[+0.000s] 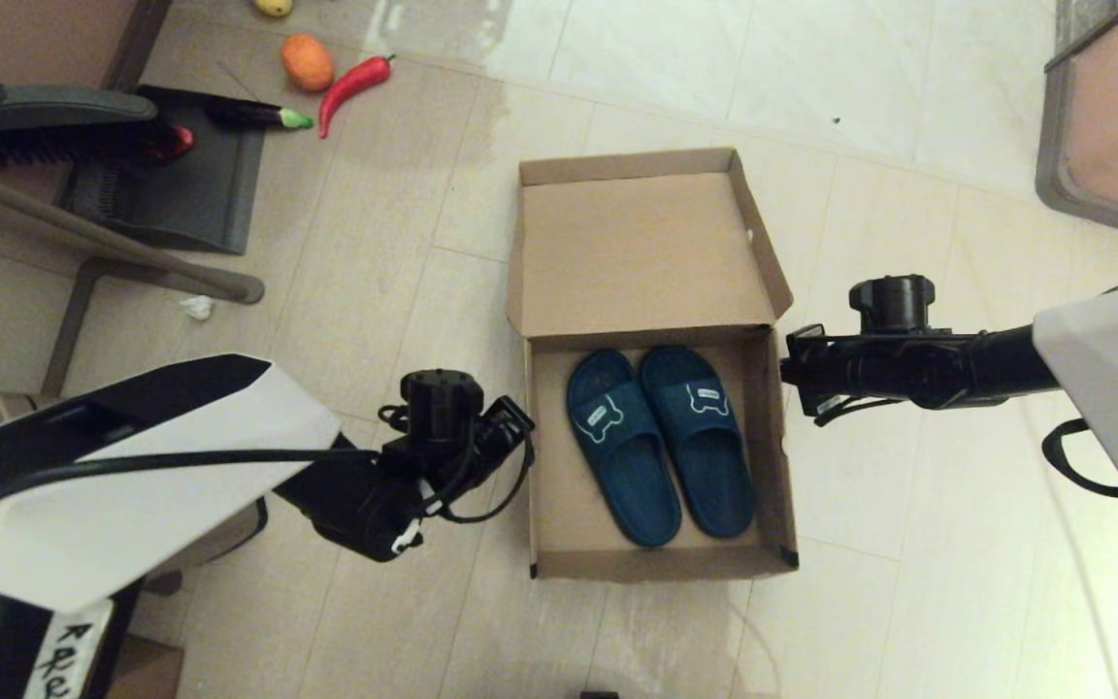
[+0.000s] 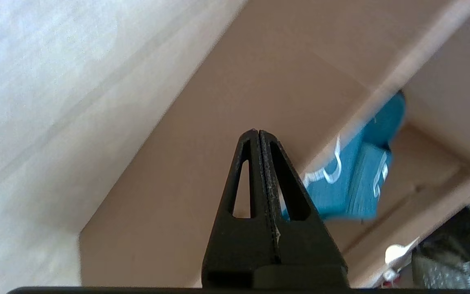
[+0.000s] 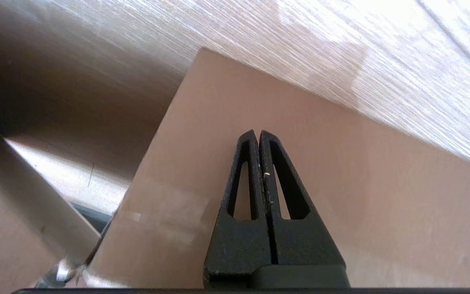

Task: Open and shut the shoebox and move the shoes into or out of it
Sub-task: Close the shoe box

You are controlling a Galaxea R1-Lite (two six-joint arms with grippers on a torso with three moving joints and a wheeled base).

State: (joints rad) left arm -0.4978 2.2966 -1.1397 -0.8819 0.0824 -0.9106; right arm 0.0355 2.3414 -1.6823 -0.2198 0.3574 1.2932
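Observation:
The brown cardboard shoebox (image 1: 547,524) stands open on the floor, its hinged lid (image 1: 641,252) folded back away from me. Both teal-blue shoes (image 1: 656,442) lie side by side inside, bear outlines on their straps. My left gripper (image 1: 518,417) is shut and empty just outside the box's left wall (image 2: 202,134); the shoes (image 2: 353,179) show past that wall in the left wrist view. My right gripper (image 1: 790,374) is shut and empty beside the box's right wall (image 3: 341,163). Its fingertips (image 3: 257,134) point at bare cardboard.
At the back left lie a dustpan (image 1: 171,175) with a brush, a toy eggplant (image 1: 253,115), an orange fruit (image 1: 307,61) and a red chili (image 1: 353,85). A metal furniture leg (image 1: 103,243) runs across the left. Another frame (image 1: 1102,126) stands at the back right.

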